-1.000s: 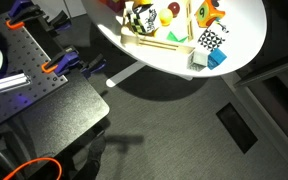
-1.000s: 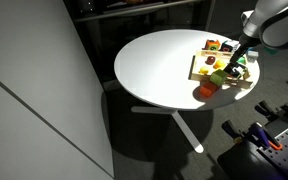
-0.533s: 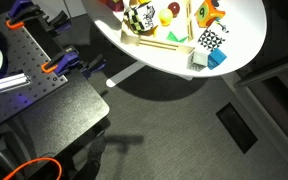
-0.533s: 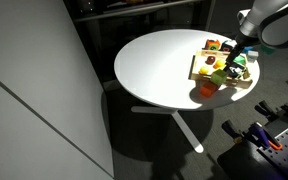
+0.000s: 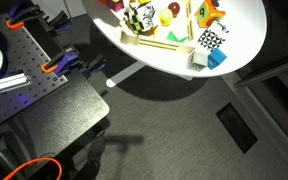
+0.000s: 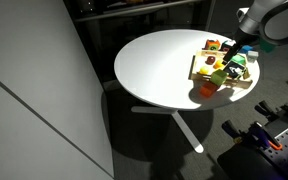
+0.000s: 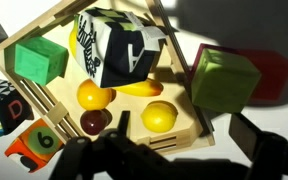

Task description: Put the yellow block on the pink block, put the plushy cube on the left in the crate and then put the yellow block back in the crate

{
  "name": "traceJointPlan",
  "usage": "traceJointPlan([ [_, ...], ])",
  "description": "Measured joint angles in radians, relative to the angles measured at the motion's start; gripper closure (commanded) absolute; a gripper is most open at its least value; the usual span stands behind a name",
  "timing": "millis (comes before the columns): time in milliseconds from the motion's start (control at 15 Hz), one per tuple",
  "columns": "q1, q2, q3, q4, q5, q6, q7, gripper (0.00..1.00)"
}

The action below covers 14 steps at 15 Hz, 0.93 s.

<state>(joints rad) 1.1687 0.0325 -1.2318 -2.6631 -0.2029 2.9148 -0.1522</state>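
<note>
In the wrist view the yellow block [image 7: 224, 82] rests on the pink block [image 7: 280, 74], just outside the crate [image 7: 134, 142]. My gripper [image 7: 224, 130] is open and empty, its dark fingers above and apart from the yellow block. The plushy cube [image 7: 119, 48], boldly checked, sits inside the crate's frame. In an exterior view the gripper [image 6: 238, 52] hovers over the crate [image 6: 198, 70], with the pink block [image 6: 206, 90] at the table's near edge. In an exterior view the plushy cube [image 5: 139, 17] and the crate [image 5: 156, 42] show, and the gripper is out of view.
A green block [image 7: 39, 60], round yellow pieces [image 7: 159, 116] and an orange numbered block [image 7: 32, 145] lie in or by the crate. A whiter patterned cube [image 5: 211, 40], a blue block [image 5: 218, 58] and an orange-yellow toy [image 5: 209, 12] sit on the round white table [image 6: 154, 70].
My gripper has risen up and away from the blocks. The yellow block stays on the pink block. The plushy cube has shifted in the crate.
</note>
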Motion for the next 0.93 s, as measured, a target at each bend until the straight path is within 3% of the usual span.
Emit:
traceJointPlan([
  [67,0.000,-0.013,0.001,0.000,0.001,-0.016,0.000,0.00],
  [133,-0.039,-0.026,0.045,0.000,0.008,-0.031,0.000,0.00],
  [400,-0.342,-0.075,0.382,-0.001,0.065,-0.110,-0.001,0.00],
  [733,-0.702,-0.089,0.787,-0.001,0.233,-0.167,-0.046,0.00],
  [933,-0.868,-0.089,0.964,0.000,0.307,-0.184,-0.071,0.00],
])
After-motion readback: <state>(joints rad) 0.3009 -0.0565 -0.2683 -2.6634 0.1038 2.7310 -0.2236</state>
